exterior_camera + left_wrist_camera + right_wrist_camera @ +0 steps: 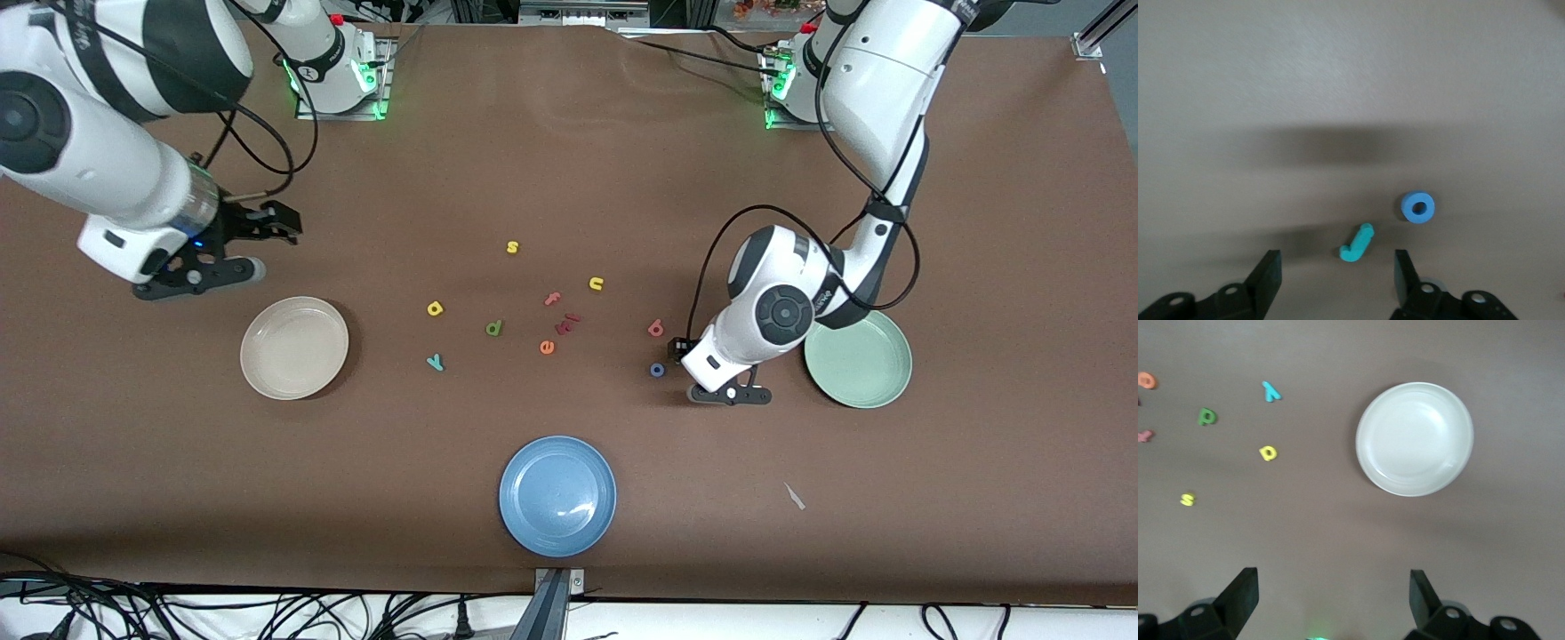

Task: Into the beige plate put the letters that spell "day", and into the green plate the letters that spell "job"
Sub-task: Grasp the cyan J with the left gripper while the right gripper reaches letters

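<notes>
Brown table (569, 160), plain, no pattern; three plain plates on it: beige plate (294, 348) cream, green plate (867, 364) pale mint, blue plate (557, 495) mid blue with a glossy highlight. Foam letters, each one flat colour: green d (493, 328), yellow a (435, 308), teal y (435, 362), teal j (1357, 243), blue o (658, 370), salmon-red b (655, 328), orange e (547, 347), pink f (553, 299), yellow s (512, 247), yellow u (596, 284). Both arms white with black joints and cables; left gripper (1335, 277) and right gripper (1333, 593) black.
</notes>
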Controlling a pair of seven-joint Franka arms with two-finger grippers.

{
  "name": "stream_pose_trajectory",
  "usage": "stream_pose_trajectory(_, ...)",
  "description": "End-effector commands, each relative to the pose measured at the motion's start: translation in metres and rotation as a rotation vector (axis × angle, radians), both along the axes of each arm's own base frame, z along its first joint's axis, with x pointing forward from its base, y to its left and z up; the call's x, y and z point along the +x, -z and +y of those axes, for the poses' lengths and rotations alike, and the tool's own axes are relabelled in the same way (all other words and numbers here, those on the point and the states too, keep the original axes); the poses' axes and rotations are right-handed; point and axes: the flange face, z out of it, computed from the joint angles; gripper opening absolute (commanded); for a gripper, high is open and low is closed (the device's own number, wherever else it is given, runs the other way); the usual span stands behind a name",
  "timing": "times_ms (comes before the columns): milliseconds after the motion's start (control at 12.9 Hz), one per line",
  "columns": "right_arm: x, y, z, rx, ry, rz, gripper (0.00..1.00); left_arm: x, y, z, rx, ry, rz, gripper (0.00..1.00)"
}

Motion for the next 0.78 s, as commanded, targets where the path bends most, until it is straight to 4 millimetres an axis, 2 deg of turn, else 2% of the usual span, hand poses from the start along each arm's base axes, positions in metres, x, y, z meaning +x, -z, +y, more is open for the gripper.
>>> stream_pose_trajectory(0,0.008,0.018,0.019,0.032,0.082,-0.015,1.00,-0.005,0.013,-0.011,-0.005,-0.007,0.001,0.71)
stream_pose_trajectory(78,0.008,0.028,0.038,0.027,0.092,-0.025,1.00,-0.004,0.016,-0.011,-0.007,-0.010,-0.009,0.68)
stream_pose_trajectory(155,0.009,0.040,0.047,0.015,0.148,-0.034,1.00,-0.001,0.021,-0.010,-0.011,-0.013,-0.030,0.68)
stream_pose_trajectory(310,0.003,0.065,0.081,-0.009,0.181,-0.051,1.00,-0.002,0.035,-0.011,-0.009,-0.012,-0.033,0.66)
stream_pose_trajectory(465,0.001,0.087,0.091,-0.012,0.201,-0.058,1.00,-0.003,0.036,-0.011,-0.007,-0.011,-0.029,0.63)
stream_pose_trajectory(698,-0.009,0.114,0.093,-0.019,0.230,-0.046,1.00,-0.005,0.039,-0.012,-0.003,-0.012,-0.020,0.57)
